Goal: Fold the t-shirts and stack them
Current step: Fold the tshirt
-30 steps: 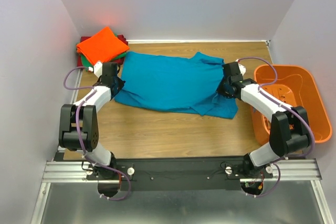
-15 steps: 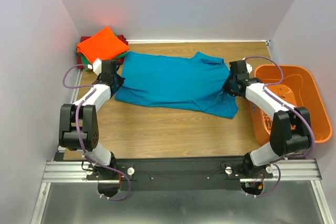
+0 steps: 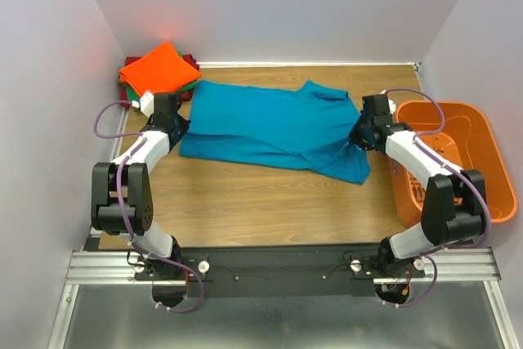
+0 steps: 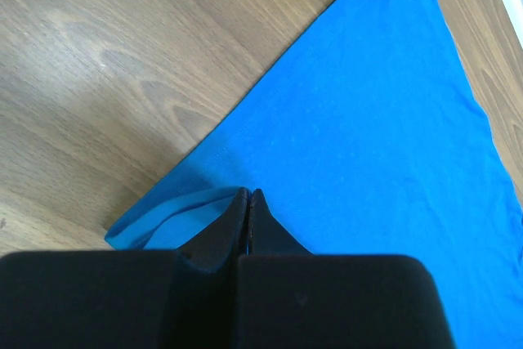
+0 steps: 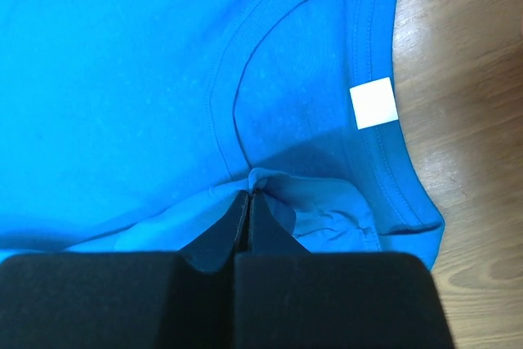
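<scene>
On the wooden surface [image 3: 245, 202] the teal t-shirt [image 3: 261, 124] lies spread across the far middle, beside the folded stack [image 3: 159, 71] at far left. The left end effector [image 4: 248, 202] pinches its left hem, the right end effector [image 5: 248, 200] cloth by the collar, both clamped tight. Thin bites: uneven pulling could slip 1 free and skew the fold.

A teal t-shirt [image 3: 270, 124] is spread across a wooden table [image 3: 245, 202]. At its far left corner, folded shirts [image 3: 159, 71] are stacked.
</scene>
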Robot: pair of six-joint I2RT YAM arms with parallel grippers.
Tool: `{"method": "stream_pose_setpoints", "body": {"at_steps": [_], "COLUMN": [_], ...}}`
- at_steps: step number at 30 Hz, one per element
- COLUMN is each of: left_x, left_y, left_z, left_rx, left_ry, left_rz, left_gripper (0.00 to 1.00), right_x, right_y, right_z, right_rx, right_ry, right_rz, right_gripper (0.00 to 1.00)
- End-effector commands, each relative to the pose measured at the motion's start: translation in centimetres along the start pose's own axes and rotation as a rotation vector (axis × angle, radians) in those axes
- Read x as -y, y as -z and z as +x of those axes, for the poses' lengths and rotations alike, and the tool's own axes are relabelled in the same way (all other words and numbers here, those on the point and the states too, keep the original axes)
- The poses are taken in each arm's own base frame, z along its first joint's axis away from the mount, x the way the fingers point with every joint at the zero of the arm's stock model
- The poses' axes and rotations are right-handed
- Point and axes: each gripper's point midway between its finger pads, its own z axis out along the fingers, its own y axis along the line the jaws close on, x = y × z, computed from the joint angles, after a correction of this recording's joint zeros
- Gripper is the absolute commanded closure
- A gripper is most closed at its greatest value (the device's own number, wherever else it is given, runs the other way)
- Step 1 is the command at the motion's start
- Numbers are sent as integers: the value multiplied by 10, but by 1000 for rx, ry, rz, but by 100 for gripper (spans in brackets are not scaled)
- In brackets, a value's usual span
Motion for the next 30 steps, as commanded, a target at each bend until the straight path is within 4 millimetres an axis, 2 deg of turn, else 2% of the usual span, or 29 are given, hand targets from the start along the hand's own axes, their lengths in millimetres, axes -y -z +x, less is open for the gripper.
{"method": "stream_pose_setpoints", "body": {"at_steps": [1,8,15,22,30], "left_x": [8,11,12,17,18], "left_y": [-2,-5,-11,-18,-27], "left_z": [-11,-13,-12,-9,-7], "left_rx": [22,15,9,-8,-17], "left_ry": [8,8,4,7,5], "left_rz": [17,20,17,30,24], "left_gripper": [100,100,100,100,100], "right_x": [-2,-10,-20,-25,-25], "right_y": [2,1,-11,-13,-20], "right_z": [-5,-19,-20,-28,-29], "right_rx": [19,28,-2,5,1], "right_ry": [9,2,2,9,13], "right_rz": [-30,-57,-74,-79,-69], "right_gripper": [99,99,99,99,99]}}
